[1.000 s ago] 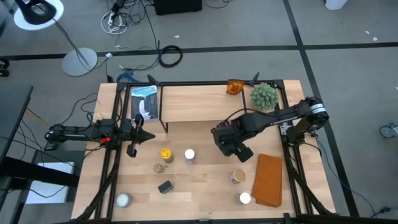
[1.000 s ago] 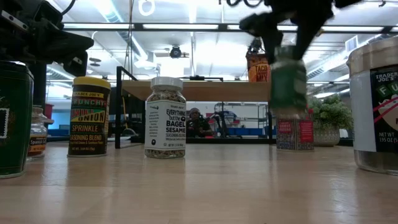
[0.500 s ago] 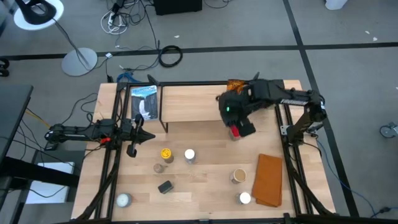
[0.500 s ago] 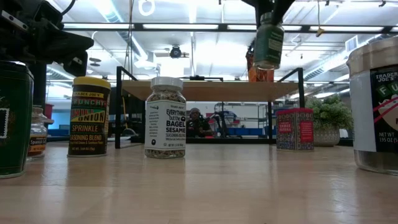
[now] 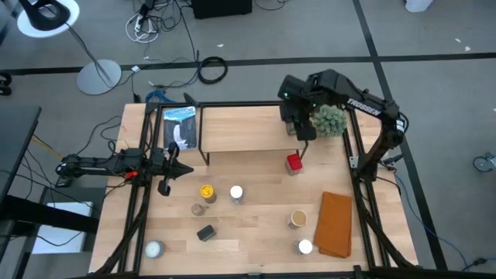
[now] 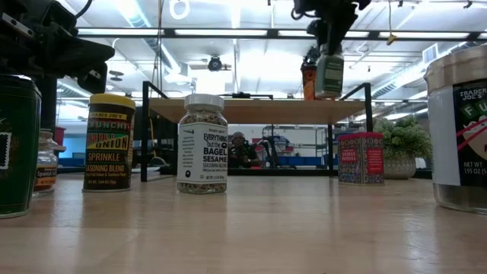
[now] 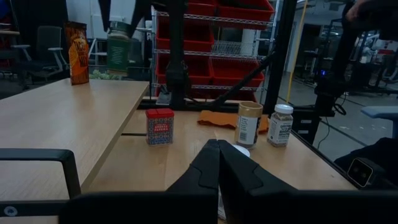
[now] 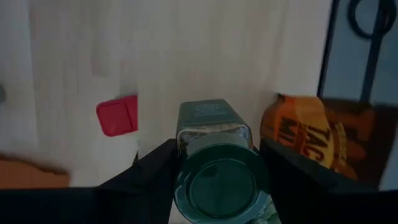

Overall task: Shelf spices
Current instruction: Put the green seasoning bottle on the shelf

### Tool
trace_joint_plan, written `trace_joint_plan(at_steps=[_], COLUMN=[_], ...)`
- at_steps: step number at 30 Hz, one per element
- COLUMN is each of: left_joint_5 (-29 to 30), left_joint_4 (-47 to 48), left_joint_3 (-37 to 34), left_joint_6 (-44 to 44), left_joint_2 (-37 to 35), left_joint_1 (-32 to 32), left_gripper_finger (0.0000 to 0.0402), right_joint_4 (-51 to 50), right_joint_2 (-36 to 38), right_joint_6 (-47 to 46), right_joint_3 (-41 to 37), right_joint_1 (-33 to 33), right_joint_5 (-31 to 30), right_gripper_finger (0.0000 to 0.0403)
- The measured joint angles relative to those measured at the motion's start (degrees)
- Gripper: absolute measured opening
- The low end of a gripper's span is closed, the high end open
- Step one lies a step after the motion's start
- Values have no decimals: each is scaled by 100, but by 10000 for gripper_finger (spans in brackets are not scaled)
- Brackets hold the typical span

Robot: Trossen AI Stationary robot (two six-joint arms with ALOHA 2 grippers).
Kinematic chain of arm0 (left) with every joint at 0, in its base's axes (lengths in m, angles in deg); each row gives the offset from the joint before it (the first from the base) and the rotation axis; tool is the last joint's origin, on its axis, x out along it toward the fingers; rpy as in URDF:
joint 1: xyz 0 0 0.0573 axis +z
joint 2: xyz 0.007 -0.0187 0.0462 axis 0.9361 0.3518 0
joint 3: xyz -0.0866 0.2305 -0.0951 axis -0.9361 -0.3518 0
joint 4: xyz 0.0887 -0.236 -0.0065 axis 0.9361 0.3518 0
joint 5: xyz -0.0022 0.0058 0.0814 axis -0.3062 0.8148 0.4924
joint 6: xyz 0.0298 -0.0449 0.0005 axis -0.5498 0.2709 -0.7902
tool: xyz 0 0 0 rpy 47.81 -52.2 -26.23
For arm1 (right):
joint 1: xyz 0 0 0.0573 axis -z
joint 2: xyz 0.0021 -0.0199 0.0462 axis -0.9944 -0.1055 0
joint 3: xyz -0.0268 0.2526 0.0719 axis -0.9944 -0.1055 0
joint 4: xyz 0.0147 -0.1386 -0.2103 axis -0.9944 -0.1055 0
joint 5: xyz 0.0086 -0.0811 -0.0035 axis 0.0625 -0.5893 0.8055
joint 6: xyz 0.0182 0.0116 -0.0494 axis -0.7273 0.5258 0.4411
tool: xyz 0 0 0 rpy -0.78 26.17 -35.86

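- Nearest first: loose spices on the table's front half — a green tin (image 6: 17, 144), a yellow-lidded jar (image 5: 206, 191), a white-lidded bagel-seasoning jar (image 6: 202, 144), a brown-lidded jar (image 5: 297, 220), a dark tin (image 5: 205, 232). Only an orange packet shelved yet; most of the task looks to remain.
- Left gripper (image 5: 165, 184) waits at the table's left edge, fingers pressed together, empty.
- Red box (image 5: 294, 163) stands on the table just in front of the shelf (image 5: 240, 130), below the working arm.
- Right gripper (image 5: 297, 124) hangs over the shelf's right end, jaws clamped on a green-lidded jar (image 8: 219, 174) just below its lid. Low view shows the jar upright, its base just above the board; cannot tell whether it touches.
- Jar itself: clear squared glass body, dark green round lid, green label, pale seasoning inside. Smooth glass, likely slippery; top-heavy under a high grip.
- Risk: letting go before the base seats could make it drop, tip and roll off the shelf, possibly onto the red box.
- Risk: an orange packet (image 8: 305, 140) stands on the shelf just beside the jar; sideways drift, or jaws spreading wide, could knock it over.
- Risk: the green spiky plant (image 5: 328, 119) sits close to the gripper's right; the wrist could brush it when pulling back.
- Farthest: shelf's left and middle bare, room for later jars.
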Motion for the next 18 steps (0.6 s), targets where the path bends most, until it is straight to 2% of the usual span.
trace_joint_plan(at_steps=[9, 18], left_joint_5=[0, 0], left_joint_4=[0, 0], left_joint_3=[1, 1], left_joint_6=[0, 1], left_joint_2=[0, -2], left_joint_1=[2, 2], left_gripper_finger=[7, 7], right_joint_4=[48, 85], right_joint_2=[-2, -2], right_joint_6=[-100, -69], right_joint_3=[-102, -492], right_joint_1=[372, 386], right_joint_5=[161, 422], right_gripper_finger=[215, 220])
